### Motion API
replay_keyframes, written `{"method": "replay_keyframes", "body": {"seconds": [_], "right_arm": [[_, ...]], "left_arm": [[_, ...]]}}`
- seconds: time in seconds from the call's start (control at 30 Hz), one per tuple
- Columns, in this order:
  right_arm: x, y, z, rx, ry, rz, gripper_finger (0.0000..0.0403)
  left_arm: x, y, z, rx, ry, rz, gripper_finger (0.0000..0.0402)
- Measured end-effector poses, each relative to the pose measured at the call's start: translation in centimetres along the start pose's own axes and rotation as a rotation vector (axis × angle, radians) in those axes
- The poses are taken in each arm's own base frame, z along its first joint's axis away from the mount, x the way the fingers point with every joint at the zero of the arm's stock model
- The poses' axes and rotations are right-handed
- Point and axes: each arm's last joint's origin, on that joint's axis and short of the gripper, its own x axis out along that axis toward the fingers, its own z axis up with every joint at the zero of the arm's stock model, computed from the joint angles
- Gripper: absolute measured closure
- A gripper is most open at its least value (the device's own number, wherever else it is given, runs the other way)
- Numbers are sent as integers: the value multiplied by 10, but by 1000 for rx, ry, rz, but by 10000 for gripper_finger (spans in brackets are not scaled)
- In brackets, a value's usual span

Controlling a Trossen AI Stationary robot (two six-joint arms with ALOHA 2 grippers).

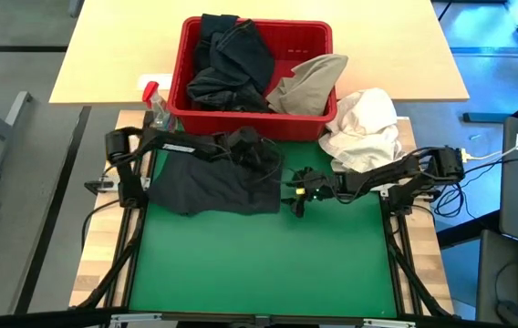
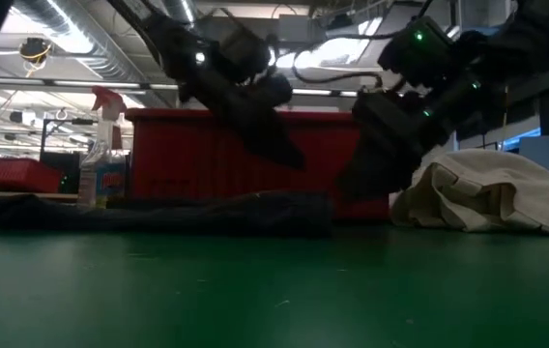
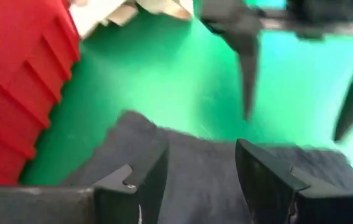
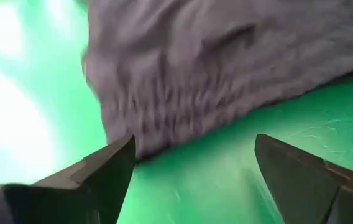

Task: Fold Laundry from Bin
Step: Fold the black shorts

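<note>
Rumpled dark garment (image 1: pixel 218 182) on green mat (image 1: pixel 268 260), ribbed red bin (image 1: pixel 254 77)

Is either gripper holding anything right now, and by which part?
Nothing is held: left gripper and right gripper are both open beside the dark charcoal soft garment.

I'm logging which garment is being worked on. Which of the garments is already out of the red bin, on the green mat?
The dark garment spread on the mat before the bin; the other dark ones and the khaki one are in the bin.
</note>
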Motion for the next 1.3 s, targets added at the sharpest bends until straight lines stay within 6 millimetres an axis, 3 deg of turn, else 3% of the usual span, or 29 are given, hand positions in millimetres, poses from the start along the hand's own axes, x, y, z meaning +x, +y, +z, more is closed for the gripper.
{"method": "replay_keyframes", "body": {"seconds": [0.17,0.4,0.63,1.1,1.2,1.3], "right_arm": [[3,-19,15,332,-19,44,75],[18,-46,8,566,68,40,75],[42,-50,6,628,101,39,75],[73,-53,1,684,110,59,78],[73,-52,3,676,94,67,101],[73,-52,4,647,84,70,148]], "left_arm": [[-6,-8,-13,15,54,24,221],[24,-8,-55,48,100,52,221],[45,-6,-70,53,100,50,221],[47,-6,-72,54,94,35,221],[47,-6,-72,55,92,35,221],[47,-6,-72,56,88,36,221]]}}
